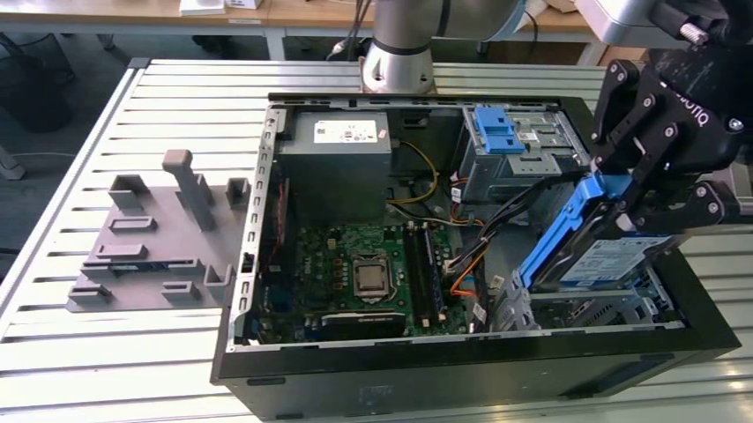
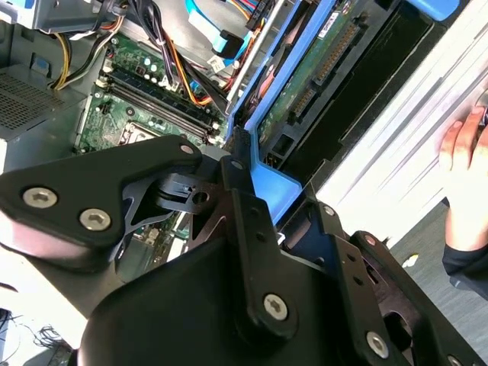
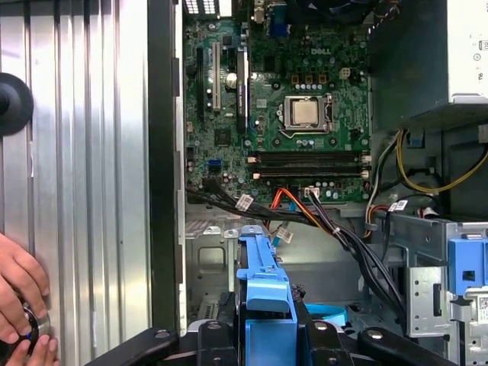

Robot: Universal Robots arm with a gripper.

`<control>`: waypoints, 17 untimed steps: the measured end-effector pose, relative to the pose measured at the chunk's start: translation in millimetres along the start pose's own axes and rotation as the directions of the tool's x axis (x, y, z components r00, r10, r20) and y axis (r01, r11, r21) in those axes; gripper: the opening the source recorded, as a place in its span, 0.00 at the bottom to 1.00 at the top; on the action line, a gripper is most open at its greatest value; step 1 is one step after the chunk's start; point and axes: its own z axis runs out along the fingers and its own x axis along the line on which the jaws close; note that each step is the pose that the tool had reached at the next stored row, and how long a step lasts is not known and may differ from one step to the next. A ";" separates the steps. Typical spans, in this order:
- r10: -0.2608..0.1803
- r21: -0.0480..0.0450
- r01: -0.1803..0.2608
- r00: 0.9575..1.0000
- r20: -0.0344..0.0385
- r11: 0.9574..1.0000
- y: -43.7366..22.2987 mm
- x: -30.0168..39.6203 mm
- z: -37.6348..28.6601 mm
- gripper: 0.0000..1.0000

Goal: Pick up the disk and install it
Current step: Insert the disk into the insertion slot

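Note:
The disk point(image 1: 615, 257), a silver drive with a white-and-blue label in a blue carrier frame, hangs tilted over the metal drive bay point(image 1: 594, 310) at the near corner of the open computer case point(image 1: 471, 374), on the exterior view's right. My gripper point(image 1: 644, 196) is shut on the disk's upper end. In the second wrist view the disk's point(image 2: 305, 69) green circuit side and blue edge run away from the gripper point(image 2: 245, 174). The first wrist view has the blue carrier point(image 3: 263, 284) standing between the black fingers point(image 3: 314, 335).
Inside the case are the motherboard point(image 1: 365, 264), a grey power supply box point(image 1: 341, 145), loose cables point(image 1: 471, 229) and a second cage with a blue latch point(image 1: 509, 132). A grey fixture point(image 1: 153, 238) lies on the slatted table. A person's hand point(image 3: 19, 305) rests beside the case.

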 end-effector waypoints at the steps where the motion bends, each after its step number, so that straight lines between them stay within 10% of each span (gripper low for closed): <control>1: 0.000 0.000 0.000 1.000 0.000 1.000 0.0 0.0 0.7 0.37; 17: 0.000 0.000 0.000 1.000 0.000 1.000 -0.2 0.4 11.7 0.37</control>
